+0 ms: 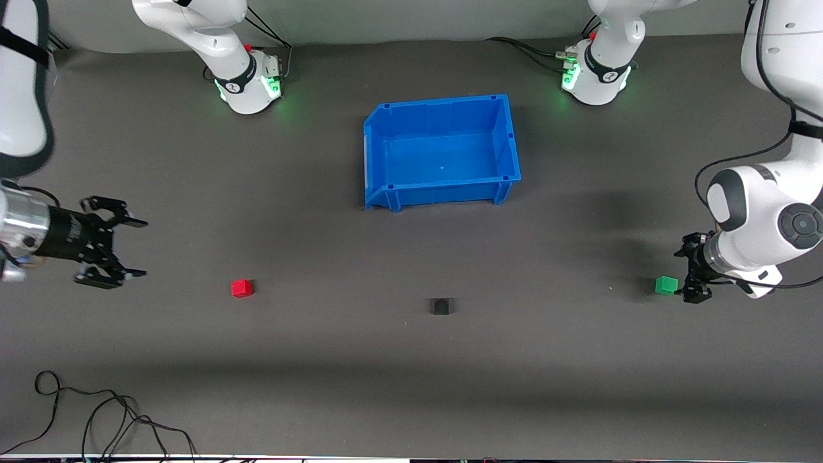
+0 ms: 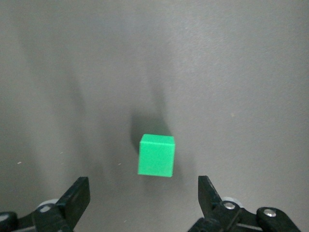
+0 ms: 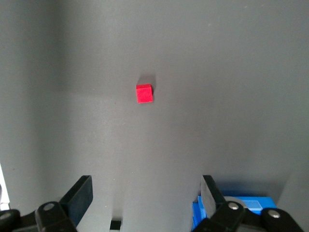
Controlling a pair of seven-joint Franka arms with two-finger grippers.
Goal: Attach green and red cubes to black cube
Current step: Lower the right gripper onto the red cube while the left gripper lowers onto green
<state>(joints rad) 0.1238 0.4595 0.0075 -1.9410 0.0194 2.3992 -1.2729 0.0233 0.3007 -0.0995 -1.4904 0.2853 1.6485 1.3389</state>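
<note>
Both my grippers spread wide, three cubes loose on the table, bin bare.

My left gripper (image 1: 693, 276) sits at the front view's right edge, jaws released just beside the green cube (image 1: 667, 285) (not touching it). My right gripper (image 1: 122, 247), at the left edge, is parted too, well apart from the red cube (image 1: 242, 288). The black cube (image 1: 440, 306) lies lower centre, between them. The blue bin (image 1: 379, 148), upper centre, holds nothing I can see.
</note>
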